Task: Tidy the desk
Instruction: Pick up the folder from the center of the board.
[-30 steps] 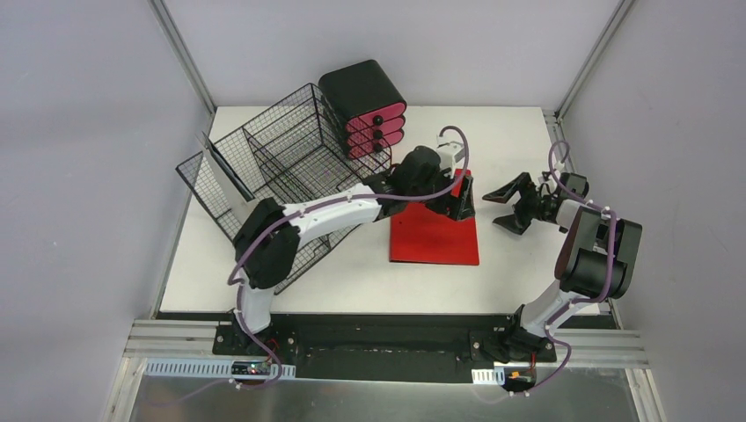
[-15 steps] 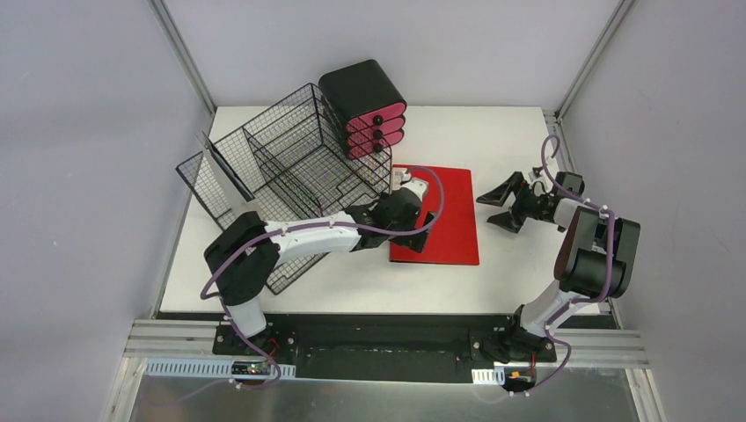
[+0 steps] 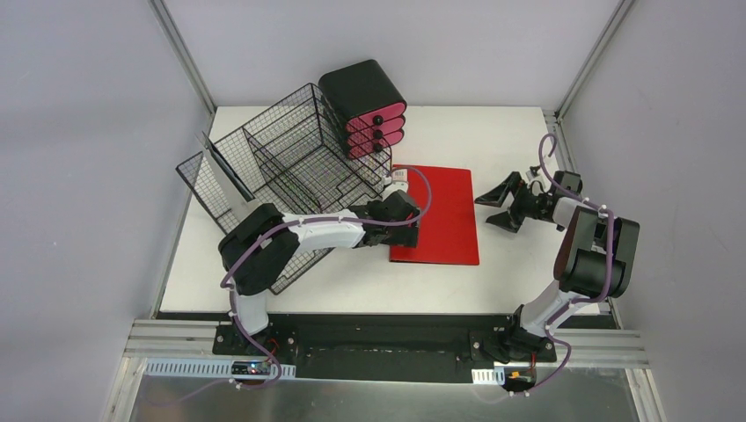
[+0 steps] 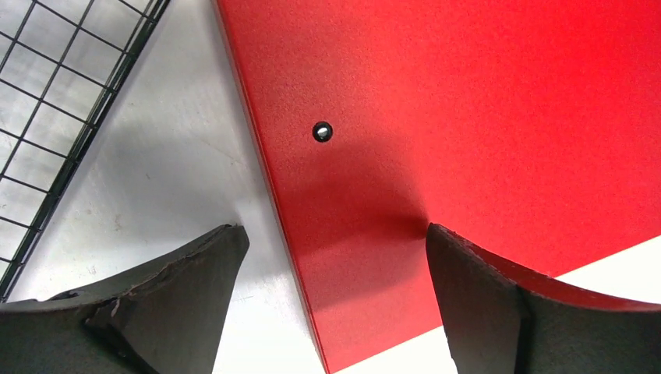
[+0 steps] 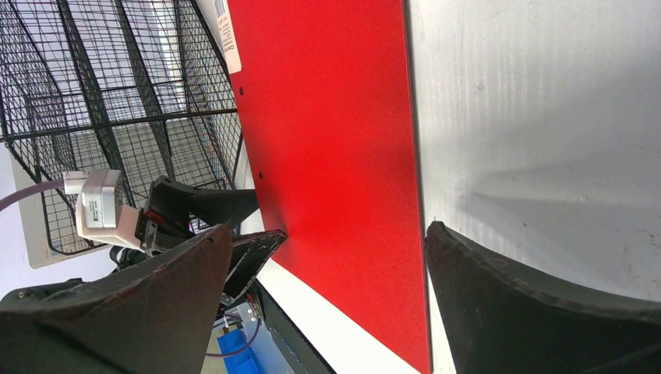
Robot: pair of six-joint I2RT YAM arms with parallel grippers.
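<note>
**Left claw [image 4: 331, 249] spread wide over red folder [image 3: 444, 211] corner**

Its fingers straddle the folder's near-left corner. The right claw [image 3: 494, 209] gapes empty just off the folder's right edge. The table [image 3: 501, 132] lies beyond both arm bases, with a wire basket [image 3: 281, 167] at its left edge.

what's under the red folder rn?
The red folder lies flat on the desk; bare desk shows along its edges. Anything beneath the cover is hidden. Above, the left gripper hangs open astride one edge.

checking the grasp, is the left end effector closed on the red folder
No, the left end effector stands wide open, straddling the edge of the red folder with nothing pinched.
</note>
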